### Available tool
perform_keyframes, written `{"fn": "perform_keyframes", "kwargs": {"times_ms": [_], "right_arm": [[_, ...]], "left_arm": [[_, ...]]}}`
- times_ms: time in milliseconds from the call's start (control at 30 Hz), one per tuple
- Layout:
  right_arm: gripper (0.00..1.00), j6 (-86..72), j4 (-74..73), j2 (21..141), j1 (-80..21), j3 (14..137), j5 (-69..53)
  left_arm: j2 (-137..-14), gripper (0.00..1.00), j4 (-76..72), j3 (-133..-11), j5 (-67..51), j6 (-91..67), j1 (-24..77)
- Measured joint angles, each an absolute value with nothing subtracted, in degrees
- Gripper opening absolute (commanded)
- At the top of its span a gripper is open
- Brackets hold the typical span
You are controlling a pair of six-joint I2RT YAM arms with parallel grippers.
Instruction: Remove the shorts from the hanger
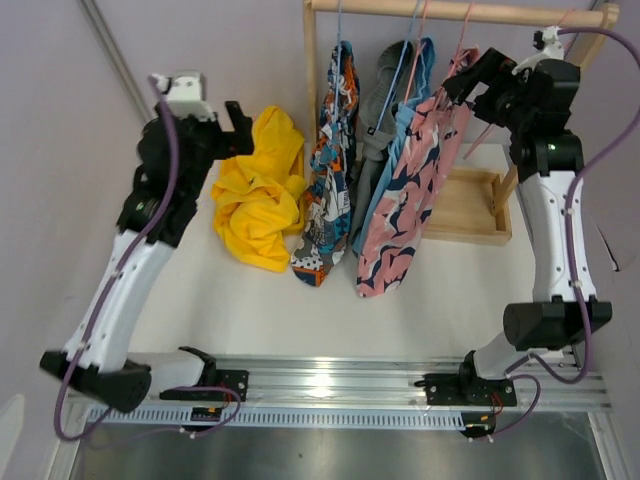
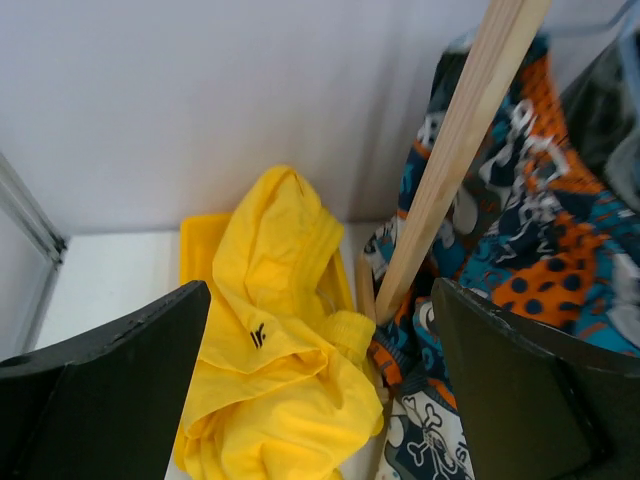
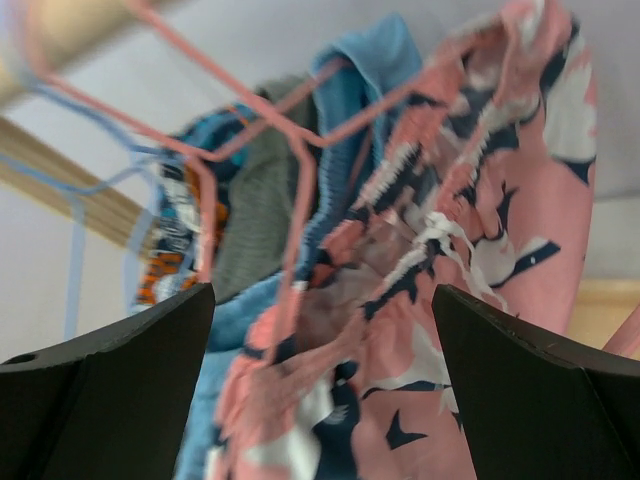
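Yellow shorts [image 1: 258,190] lie in a heap on the white table, off any hanger; in the left wrist view they [image 2: 270,370] sit below and between my fingers. My left gripper [image 1: 240,128] [image 2: 318,300] hovers open just left of that heap, holding nothing. Four pairs hang on the rack: blue-orange-white print [image 1: 335,170] [image 2: 530,240], grey [image 1: 385,95] [image 3: 255,210], light blue [image 1: 398,150] [image 3: 370,60], and pink with navy-white print [image 1: 420,195] [image 3: 480,300]. My right gripper [image 1: 463,82] [image 3: 320,300] is open at the top of the pink pair, near its pink wire hanger [image 3: 300,170].
The wooden rail [image 1: 460,12] carries the hangers, and the rack's left post [image 2: 450,160] stands between the yellow heap and the printed pair. The rack's wooden base frame [image 1: 465,205] lies at back right. A blue wire hanger [image 3: 75,230] shows at left.
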State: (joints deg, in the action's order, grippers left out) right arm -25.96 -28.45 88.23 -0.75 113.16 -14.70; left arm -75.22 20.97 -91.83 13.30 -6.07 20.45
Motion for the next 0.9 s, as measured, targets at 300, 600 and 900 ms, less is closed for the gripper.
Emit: {"fn": "perform_keyframes", "kwargs": {"times_ms": [300,600,900], "right_arm": [[0.96,-27.0,-27.9,95.4,-3.0,113.3,-12.5],[0.88,-26.9,-27.2,95.7,-6.7,115.0,-8.1],[0.29,-26.2,-27.2,96.4,-8.6,118.3,-4.9]], "left_arm": [[-60.3,0.99,16.4,-80.1,13.6,-6.1,20.6],[-61.0,0.99,18.7,-72.5,13.5,-6.1,20.6],[-60.6,0.99,17.6,-71.7,13.3,-6.1,20.6]]}}
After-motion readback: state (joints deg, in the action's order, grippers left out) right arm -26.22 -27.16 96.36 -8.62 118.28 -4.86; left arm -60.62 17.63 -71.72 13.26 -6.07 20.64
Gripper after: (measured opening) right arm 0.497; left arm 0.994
